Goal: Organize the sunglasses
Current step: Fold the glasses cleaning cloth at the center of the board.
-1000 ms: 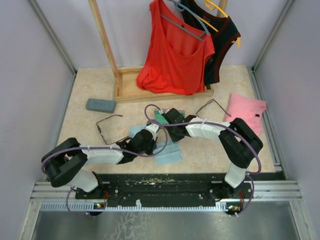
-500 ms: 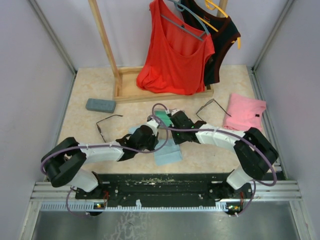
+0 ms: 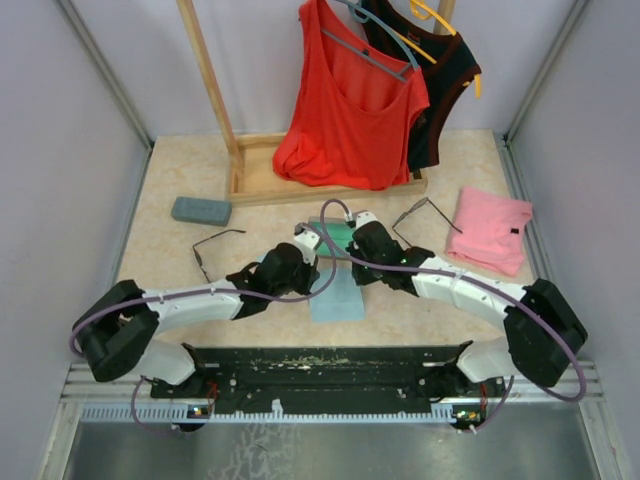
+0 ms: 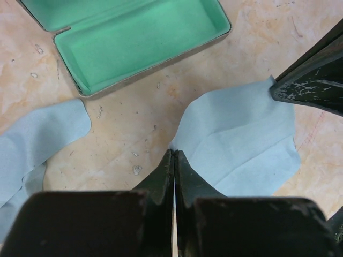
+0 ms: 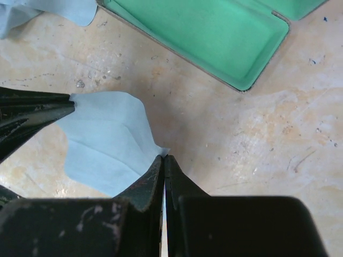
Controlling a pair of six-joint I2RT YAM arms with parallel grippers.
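The worktop [image 3: 170, 180] holds two sunglasses, a left pair [image 3: 213, 252] and a right pair [image 3: 424, 214] flanking the arms, a shut case [image 3: 201, 210], an open case [image 4: 144, 43] and two cloths [image 4: 241, 139] [image 4: 37, 139]. Only the wrist views show the left jaws and right jaws clamped on corners of one cloth.

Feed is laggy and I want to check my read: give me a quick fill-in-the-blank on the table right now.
1. The left fingers and the right fingers are both shut on corners of one light blue ____.
2. The open case has a ____ lining and holds nothing.
3. One pair of sunglasses lies to the left of the open case; the other pair lies beside the ____ folded fabric.
Missing words: cloth; green; pink.
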